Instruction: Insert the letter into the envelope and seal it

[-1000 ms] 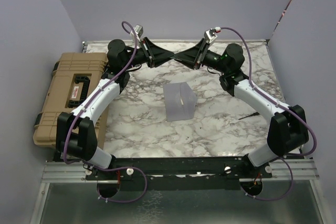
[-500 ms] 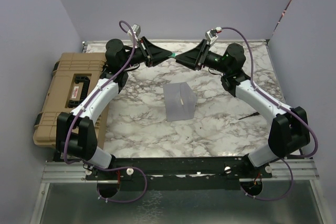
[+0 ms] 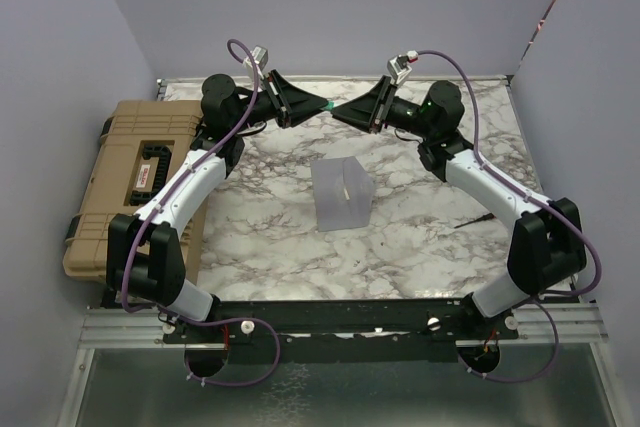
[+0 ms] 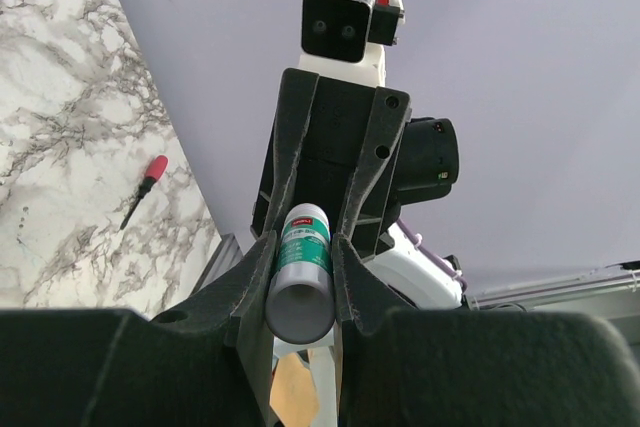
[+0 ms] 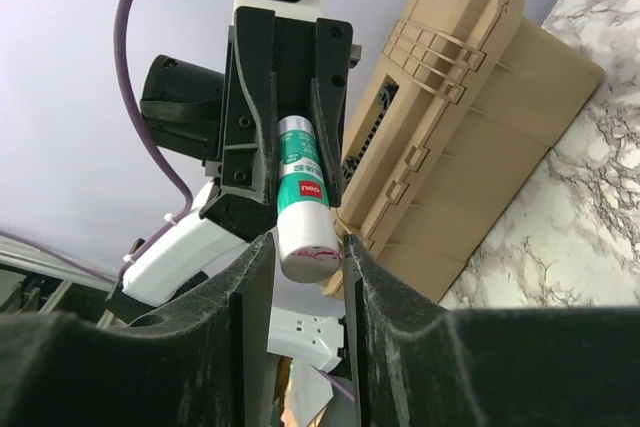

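1. Lying mid-surface, the envelope (image 3: 340,197) has free room around.
2. Aloft, left jaws pinch a glue stick (image 4: 302,267); right jaws flank it, grip I cannot tell.
3. Only left wrist view shows the screwdriver (image 4: 143,191) has a red handle.

Your left arm (image 3: 190,182) and right arm (image 3: 490,187) bend inward above the far edge of the table (image 3: 270,237), wrists facing each other. Your left gripper (image 3: 322,107) clamps a glue stick (image 5: 303,192); your right gripper (image 3: 338,113) has its fingers (image 5: 250,297) flanking the other end, grip unclear.
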Action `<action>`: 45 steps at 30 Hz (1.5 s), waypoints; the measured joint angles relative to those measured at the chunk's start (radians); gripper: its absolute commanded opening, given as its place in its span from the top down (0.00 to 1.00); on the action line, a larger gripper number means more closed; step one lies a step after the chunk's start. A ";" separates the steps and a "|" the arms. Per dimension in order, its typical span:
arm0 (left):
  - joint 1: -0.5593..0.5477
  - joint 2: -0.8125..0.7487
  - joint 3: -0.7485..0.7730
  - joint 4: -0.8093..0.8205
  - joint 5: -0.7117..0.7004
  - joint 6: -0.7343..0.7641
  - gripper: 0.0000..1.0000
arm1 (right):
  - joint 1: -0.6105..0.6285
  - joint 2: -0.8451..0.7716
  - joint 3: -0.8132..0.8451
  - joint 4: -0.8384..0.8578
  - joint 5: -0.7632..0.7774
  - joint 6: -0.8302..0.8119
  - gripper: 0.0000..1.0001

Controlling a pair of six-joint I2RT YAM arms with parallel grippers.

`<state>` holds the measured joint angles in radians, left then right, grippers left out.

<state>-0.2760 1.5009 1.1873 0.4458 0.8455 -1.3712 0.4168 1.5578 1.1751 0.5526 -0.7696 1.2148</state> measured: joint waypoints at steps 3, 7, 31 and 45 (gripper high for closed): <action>0.000 0.000 0.000 0.000 0.002 0.000 1.00 | 0.000 0.004 0.000 0.001 -0.002 0.000 0.57; 0.000 0.000 0.000 0.000 0.003 0.001 1.00 | 0.000 0.005 0.000 0.011 -0.002 0.006 0.53; 0.005 -0.002 0.000 -0.001 0.011 0.003 1.00 | -0.012 0.025 -0.003 0.071 -0.035 0.015 1.00; 0.200 -0.093 -0.071 -0.092 -0.106 0.076 1.00 | -0.195 -0.035 -0.031 0.005 -0.105 -0.180 1.00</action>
<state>-0.0765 1.4082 1.1160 0.3534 0.7399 -1.2957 0.2214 1.5230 1.1439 0.5575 -0.8745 1.0344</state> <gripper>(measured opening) 0.239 0.174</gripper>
